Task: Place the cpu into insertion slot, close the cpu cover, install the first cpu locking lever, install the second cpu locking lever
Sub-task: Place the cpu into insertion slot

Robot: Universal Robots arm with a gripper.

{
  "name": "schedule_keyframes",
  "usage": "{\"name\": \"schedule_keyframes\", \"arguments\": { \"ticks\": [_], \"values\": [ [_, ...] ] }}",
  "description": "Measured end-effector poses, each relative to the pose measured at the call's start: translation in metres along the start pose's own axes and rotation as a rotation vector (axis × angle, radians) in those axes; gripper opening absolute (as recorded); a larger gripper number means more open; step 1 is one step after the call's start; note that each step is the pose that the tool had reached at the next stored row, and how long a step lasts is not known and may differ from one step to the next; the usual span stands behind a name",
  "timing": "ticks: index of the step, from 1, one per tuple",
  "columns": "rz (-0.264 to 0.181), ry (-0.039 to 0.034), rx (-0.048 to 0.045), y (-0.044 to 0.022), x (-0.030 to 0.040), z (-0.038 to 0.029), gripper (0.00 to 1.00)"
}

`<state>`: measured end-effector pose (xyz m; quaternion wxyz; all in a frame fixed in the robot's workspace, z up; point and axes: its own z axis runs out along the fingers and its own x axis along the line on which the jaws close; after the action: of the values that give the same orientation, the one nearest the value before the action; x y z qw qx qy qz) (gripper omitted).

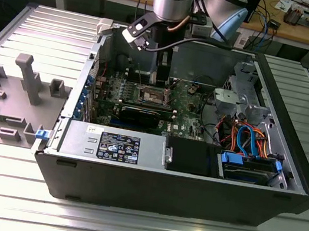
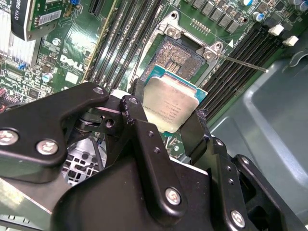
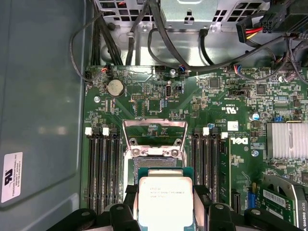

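Note:
My gripper (image 3: 166,202) is shut on the cpu (image 3: 165,201), a flat square chip with a silver top, held by two opposite edges between black fingers (image 3: 129,196). In the second wrist view the cpu (image 2: 172,107) hangs just over the near edge of the insertion slot (image 2: 179,54), whose brownish pin field lies bare. The cpu cover (image 3: 155,123), a silver windowed frame, stands swung open at the slot's far side. A thin locking lever (image 2: 240,63) sticks out sideways from the slot. In the exterior view the gripper (image 1: 160,75) is inside the open computer case, above the slot (image 1: 151,95).
Black memory slots (image 3: 103,168) flank the socket on both sides. A finned heatsink (image 3: 287,139) and cable bundles (image 3: 159,33) lie around it. The power supply (image 1: 113,144) and drive cage (image 1: 249,156) fill the case's front. A grey fixture (image 1: 15,91) sits on the table.

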<state>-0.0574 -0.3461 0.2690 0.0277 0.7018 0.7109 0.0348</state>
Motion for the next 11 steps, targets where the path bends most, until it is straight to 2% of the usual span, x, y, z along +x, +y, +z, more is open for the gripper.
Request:
{"name": "schedule_keyframes", "arguments": {
  "ticks": [11],
  "values": [
    [0.0, 0.0003, -0.0002, -0.0002, 0.0, 0.0029, 0.54]
  ]
}}
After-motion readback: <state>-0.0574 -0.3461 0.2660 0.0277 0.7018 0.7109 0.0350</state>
